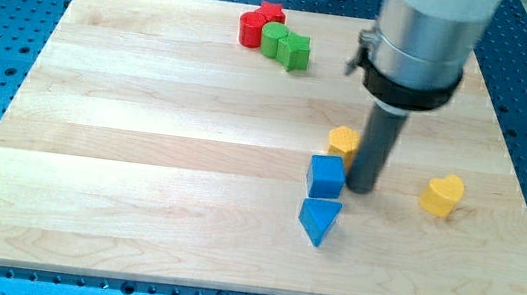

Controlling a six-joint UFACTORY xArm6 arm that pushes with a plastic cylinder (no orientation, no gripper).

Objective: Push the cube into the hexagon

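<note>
My tip (360, 189) has no jaws and holds nothing; it sits just right of the blue cube (326, 175), below the yellow hexagon (344, 140). The cube looks light, rigid, likely to pivot; I'd push its lower face.

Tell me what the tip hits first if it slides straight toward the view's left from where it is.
Most likely the blue cube: my tip sits just right of it, apparently almost touching. The yellow hexagon lies above that line.
</note>
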